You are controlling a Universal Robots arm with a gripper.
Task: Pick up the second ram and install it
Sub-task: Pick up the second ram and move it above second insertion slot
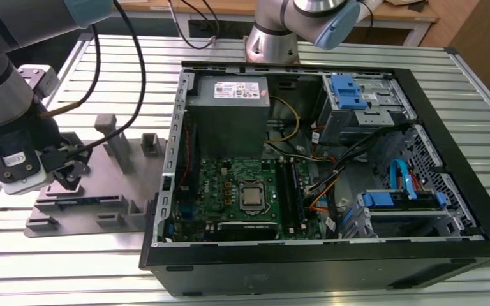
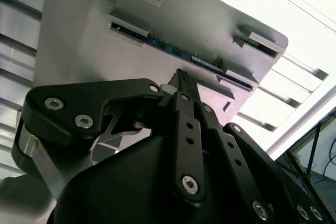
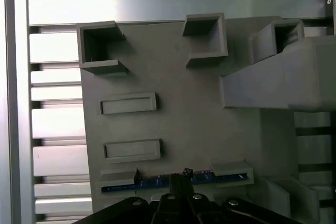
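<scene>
One gripper (image 3: 179, 176) poised low over gray fixture (image 3: 173, 77), fingers pinched narrow, nearly together. Directly at tips, mid-length: second ram (image 3: 220, 178), standing on edge in fixture slot; contact impossible to tell.

second ram (image 3: 149, 183), thin bluish stick, on edge in slot of grey holder (image 3: 210, 108)

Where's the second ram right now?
The second ram sits edge-up in a slot of the grey holder, on the exterior view's left beside the open computer case, right by the hand.
</scene>
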